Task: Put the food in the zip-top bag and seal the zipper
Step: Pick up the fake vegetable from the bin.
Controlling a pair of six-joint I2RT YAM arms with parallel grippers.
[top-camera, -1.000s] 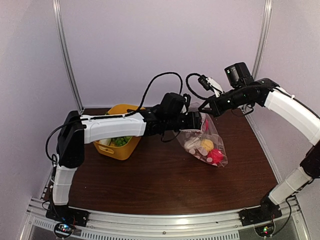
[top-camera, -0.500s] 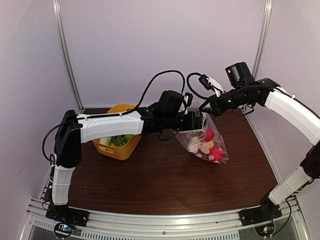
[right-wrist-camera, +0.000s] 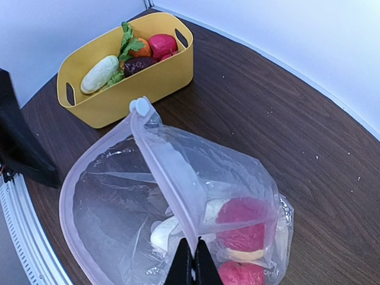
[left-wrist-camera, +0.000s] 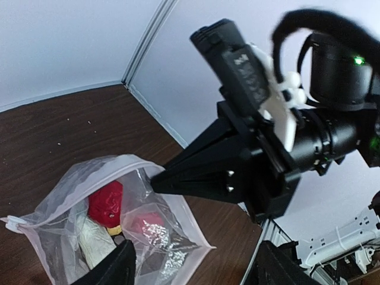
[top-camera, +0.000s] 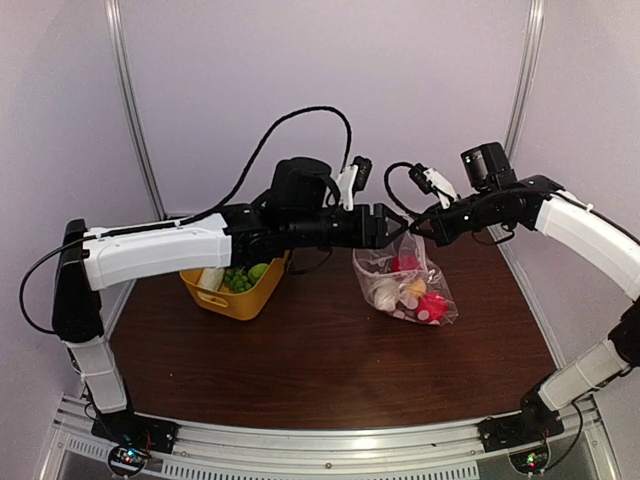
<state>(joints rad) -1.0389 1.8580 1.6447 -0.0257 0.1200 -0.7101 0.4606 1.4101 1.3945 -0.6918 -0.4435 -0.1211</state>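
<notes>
The clear zip-top bag (top-camera: 405, 285) hangs from my right gripper (top-camera: 420, 226), its bottom resting on the table. It holds red, white, yellow and pink toy food (top-camera: 418, 298). In the right wrist view my right gripper (right-wrist-camera: 191, 264) is shut on the zipper strip (right-wrist-camera: 169, 172), and the bag (right-wrist-camera: 113, 208) gapes open to the left of it. My left gripper (top-camera: 388, 226) hovers open and empty just left of the bag's top. In the left wrist view it (left-wrist-camera: 196, 274) is above the bag (left-wrist-camera: 71, 202). More food (right-wrist-camera: 104, 71) lies in the yellow tub.
The yellow tub (top-camera: 240, 300) stands at the back left under my left arm, also in the right wrist view (right-wrist-camera: 151, 83), holding a white, an orange, a red, a dark purple and green pieces. Purple walls close the back and sides.
My left arm has risen, its gripper off the bag's mouth. My right gripper has come down a little, the bag still hanging under it.
</notes>
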